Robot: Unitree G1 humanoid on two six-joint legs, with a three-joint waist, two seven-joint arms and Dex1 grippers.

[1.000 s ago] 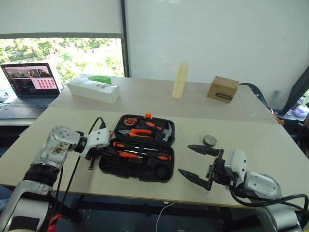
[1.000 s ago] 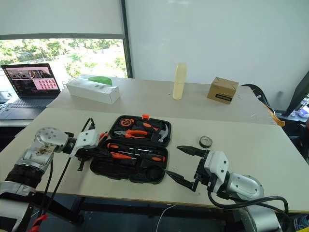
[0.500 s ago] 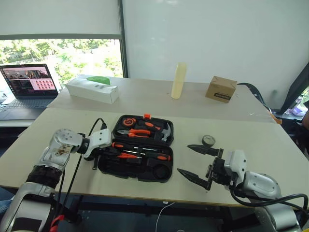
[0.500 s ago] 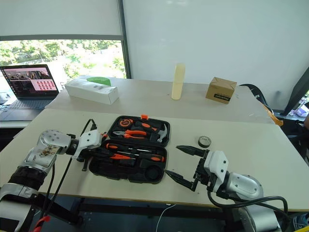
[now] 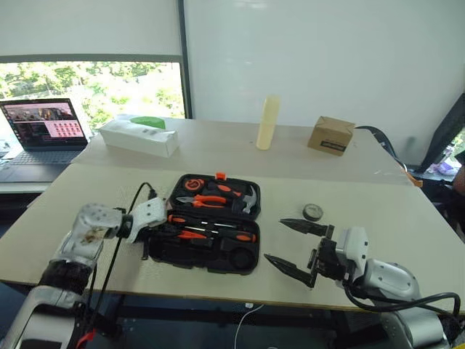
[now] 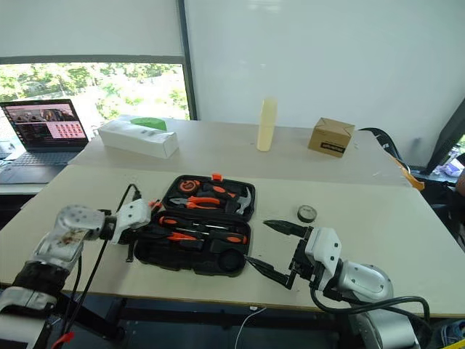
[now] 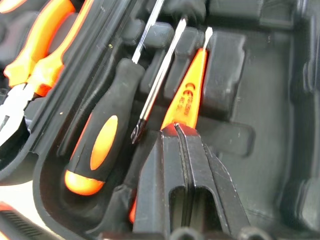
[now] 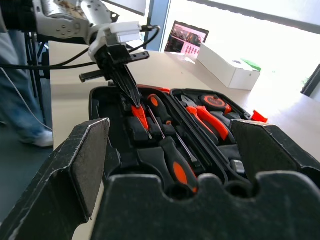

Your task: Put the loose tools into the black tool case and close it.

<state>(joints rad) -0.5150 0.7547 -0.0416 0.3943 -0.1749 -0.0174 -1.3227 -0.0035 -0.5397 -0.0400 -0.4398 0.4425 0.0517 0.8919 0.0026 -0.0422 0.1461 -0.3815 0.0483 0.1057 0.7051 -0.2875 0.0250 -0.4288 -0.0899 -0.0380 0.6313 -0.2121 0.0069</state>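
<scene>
— Where was your left gripper (image 7: 182,131) then?

— At the left end of the black tool case (image 5: 212,251), lower centre of the frame, fingers pressed together at the butt of the slim orange tester screwdriver (image 7: 189,97). I couldn't tell whether it pinched anything. The tester's long axis ran straight on from my fingers, in its slot.

— And the tape roll (image 5: 313,211)?

— On the tabletop (image 5: 407,218), right of the case, just beyond my right gripper (image 5: 292,246), which stood wide apart and empty. I judged that arm the nearer.

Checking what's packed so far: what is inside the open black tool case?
The black tool case holds pliers, a hammer, two screwdrivers and a slim orange tester. The left gripper covers the tester's end.
</scene>
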